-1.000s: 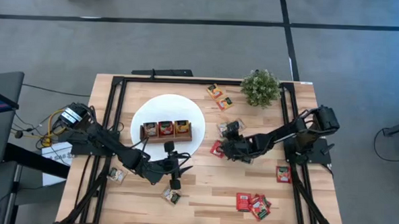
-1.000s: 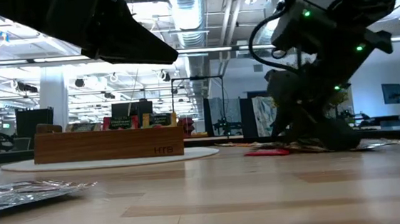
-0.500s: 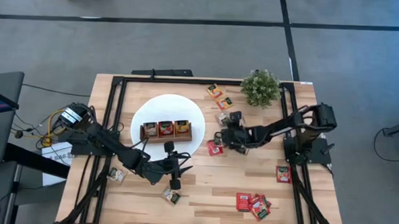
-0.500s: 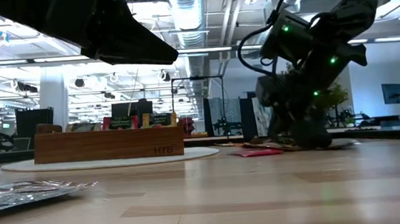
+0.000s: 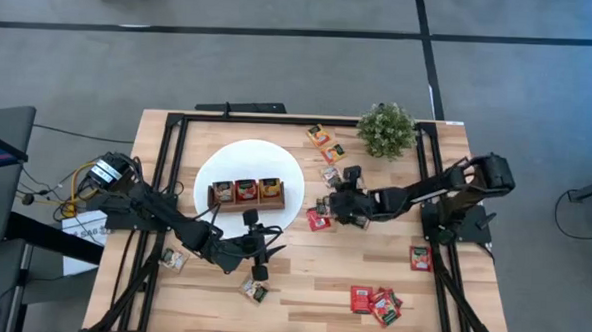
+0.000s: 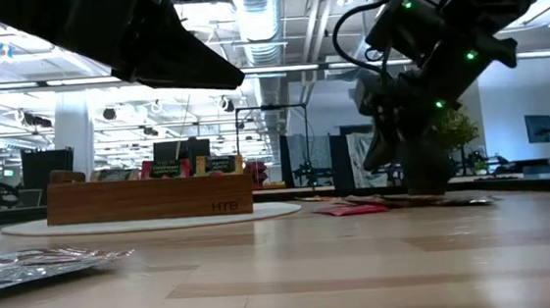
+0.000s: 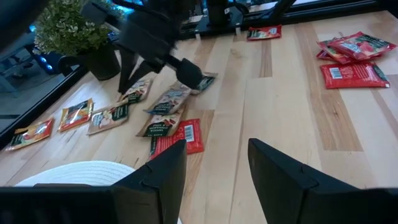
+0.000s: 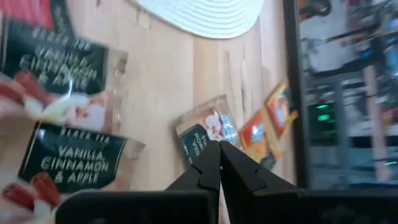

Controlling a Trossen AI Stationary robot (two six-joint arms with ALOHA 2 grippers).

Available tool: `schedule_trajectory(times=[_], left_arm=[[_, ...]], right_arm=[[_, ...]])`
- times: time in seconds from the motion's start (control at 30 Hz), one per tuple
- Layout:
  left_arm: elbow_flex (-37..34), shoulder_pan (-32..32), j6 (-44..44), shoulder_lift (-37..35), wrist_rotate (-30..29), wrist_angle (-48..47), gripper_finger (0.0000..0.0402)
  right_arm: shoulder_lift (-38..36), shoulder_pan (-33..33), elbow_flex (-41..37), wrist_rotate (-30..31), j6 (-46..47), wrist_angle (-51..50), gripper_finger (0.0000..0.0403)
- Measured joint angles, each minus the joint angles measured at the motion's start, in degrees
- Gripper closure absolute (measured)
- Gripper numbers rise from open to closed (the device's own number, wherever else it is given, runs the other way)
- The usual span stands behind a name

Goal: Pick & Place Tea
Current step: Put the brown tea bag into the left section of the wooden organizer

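Right gripper [image 5: 326,205] now lifted, clenched empty above the tea sachets [image 5: 320,219] beside the white disc [image 5: 208,172].

overhead looks down; low view level; both share tray [image 5: 255,192].

Right end effector [image 5: 326,204] over sachets [image 5: 320,220] beside white disc [image 5: 248,187]; wooden tray [image 5: 242,193] past it on the disc. Left end effector [image 5: 263,253] just off the disc, silver sachet [image 5: 254,291] near it.
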Motion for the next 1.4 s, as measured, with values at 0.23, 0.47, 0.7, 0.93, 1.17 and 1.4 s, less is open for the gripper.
schedule_trajectory(times=[0.23,0.47,0.7,0.93,1.17,1.4], left_arm=[[0.0,0.0,0.0,0.0,0.1,0.0,0.0236],[0.0,0.0,-0.1,0.0,0.1,0.0,0.0236],[0.0,0.0,-0.7,0.0,0.2,0.0,0.0236],[0.0,0.7,-1.2,0.2,2.3,1.8,0.0236],[2.6,3.7,-1.0,5.1,7.0,5.9,0.0247],[14.4,7.8,2.2,15.5,9.8,3.1,0.0325]], right_arm=[[-7.3,-10.4,0.1,-12.2,8.6,-8.4,0.0348],[-8.0,-22.7,0.1,-27.7,16.9,-20.0,0.0348],[-3.3,-22.0,0.4,-28.9,20.4,-20.8,0.0394],[-5.2,-13.9,1.2,-39.4,40.5,-23.4,0.0400],[-13.7,-8.4,2.2,-38.6,43.5,-21.8,0.0390],[-14.1,-14.7,2.1,-47.5,42.4,-26.2,0.0319]])
